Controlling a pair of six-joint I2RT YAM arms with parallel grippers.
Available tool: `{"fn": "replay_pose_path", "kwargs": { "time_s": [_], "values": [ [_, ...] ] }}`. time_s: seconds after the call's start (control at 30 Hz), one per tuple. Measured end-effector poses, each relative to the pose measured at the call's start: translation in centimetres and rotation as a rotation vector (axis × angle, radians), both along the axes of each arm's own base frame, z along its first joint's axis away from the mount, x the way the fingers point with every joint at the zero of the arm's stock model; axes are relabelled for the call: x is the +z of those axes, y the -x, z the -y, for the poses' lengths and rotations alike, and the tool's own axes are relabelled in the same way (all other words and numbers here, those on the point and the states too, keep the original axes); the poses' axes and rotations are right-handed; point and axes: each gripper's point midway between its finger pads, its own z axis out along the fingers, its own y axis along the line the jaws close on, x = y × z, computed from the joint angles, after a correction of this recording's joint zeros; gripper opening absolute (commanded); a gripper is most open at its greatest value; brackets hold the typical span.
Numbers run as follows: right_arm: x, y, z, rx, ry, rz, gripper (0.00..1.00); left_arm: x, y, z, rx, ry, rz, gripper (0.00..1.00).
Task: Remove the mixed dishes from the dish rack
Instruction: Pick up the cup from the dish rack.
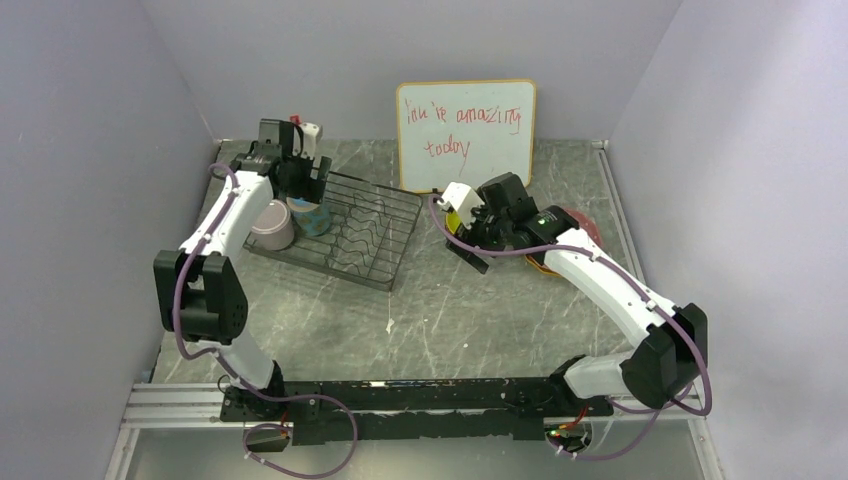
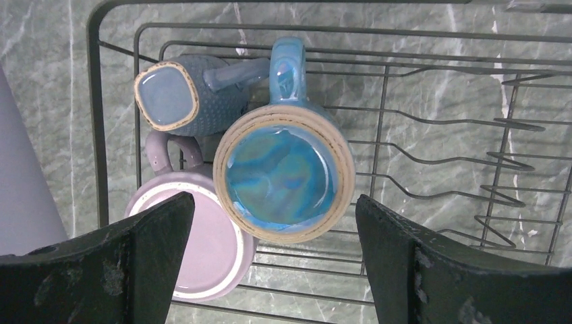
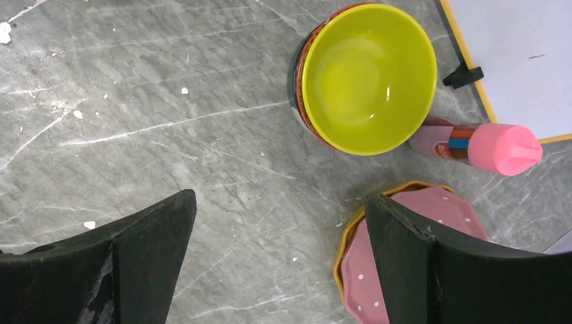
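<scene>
The black wire dish rack [image 1: 350, 235] stands at the left. At its left end three mugs sit bottom up: a blue mug [image 2: 284, 174], a lilac mug [image 2: 199, 239] and a small grey cup [image 2: 175, 98]. My left gripper [image 2: 273, 209] hangs open straight above them, touching none. My right gripper [image 3: 280, 209] is open and empty over bare table. Beyond it a yellow bowl [image 3: 367, 77] sits nested in another bowl. A pink speckled plate [image 3: 361, 277] lies on an orange-yellow plate, partly behind my right finger.
A white board with red writing [image 1: 465, 135] leans on the back wall. A small pink bottle [image 3: 485, 145] stands between the board and the plates. The rack's wavy dividers [image 2: 445, 162] hold nothing. Grey walls close in both sides.
</scene>
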Motion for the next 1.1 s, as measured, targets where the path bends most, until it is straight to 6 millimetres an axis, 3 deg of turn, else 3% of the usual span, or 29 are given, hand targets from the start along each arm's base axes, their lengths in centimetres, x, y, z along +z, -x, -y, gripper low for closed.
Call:
{"fn": "replay_pose_path", "kwargs": {
  "time_s": [0.27,0.47,1.1],
  "values": [
    [-0.1,0.1,-0.3,0.014,-0.017,-0.007,0.99,-1.8,-0.4,-0.9,0.012,0.044,-0.086,0.95],
    [-0.4,0.1,-0.5,0.018,-0.015,-0.02,0.99,-3.1,-0.7,-0.2,-0.002,0.11,-0.138,0.94],
    [-1.1,0.0,-0.5,0.02,-0.004,-0.036,0.99,-4.5,-1.1,0.2,0.0,0.162,-0.184,0.95]
  ]
}}
